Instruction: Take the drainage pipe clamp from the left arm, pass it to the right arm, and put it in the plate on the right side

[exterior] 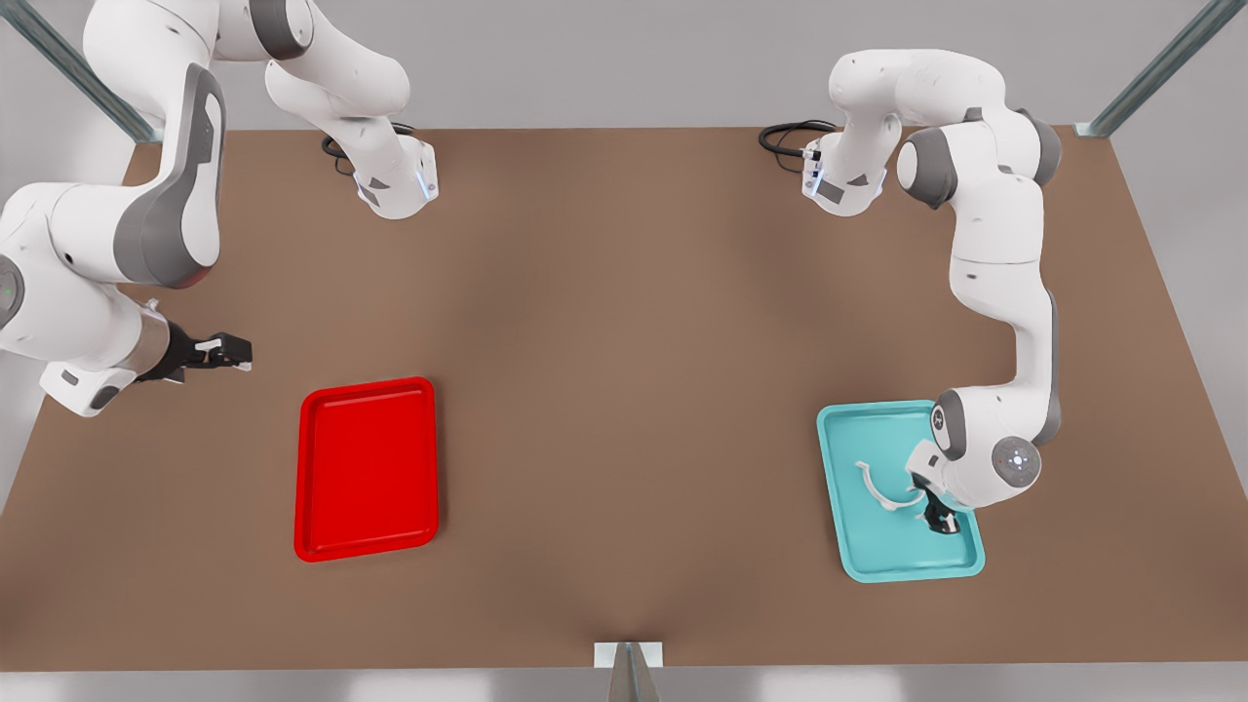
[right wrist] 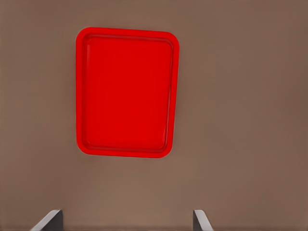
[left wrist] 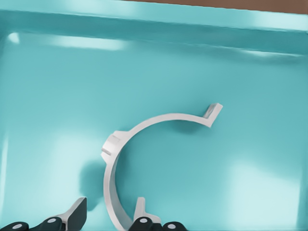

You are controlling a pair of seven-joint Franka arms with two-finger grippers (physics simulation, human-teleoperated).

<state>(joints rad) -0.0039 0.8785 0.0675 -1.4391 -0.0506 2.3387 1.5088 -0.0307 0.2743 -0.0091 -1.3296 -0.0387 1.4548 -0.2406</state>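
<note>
The drainage pipe clamp (exterior: 877, 492), a thin white half-ring with flared tabs, rests in the teal tray (exterior: 877, 558) at the front view's right. My left gripper (exterior: 938, 519) is low over that tray at one end of the clamp. In the left wrist view the clamp (left wrist: 159, 119) curves down between the fingers of my left gripper (left wrist: 109, 212), which is open, with a gap on one side of the strip. The red plate (exterior: 366, 468) lies bare at the front view's left. My right gripper (exterior: 232, 351) waits open above the table beside it, looking at the plate (right wrist: 125, 91).
The brown table (exterior: 624, 390) carries both arm bases (exterior: 395, 185) at its far edge. A metal bracket (exterior: 627, 655) sits at the near edge's middle. The teal tray's rim (left wrist: 144, 19) rises just beyond the clamp.
</note>
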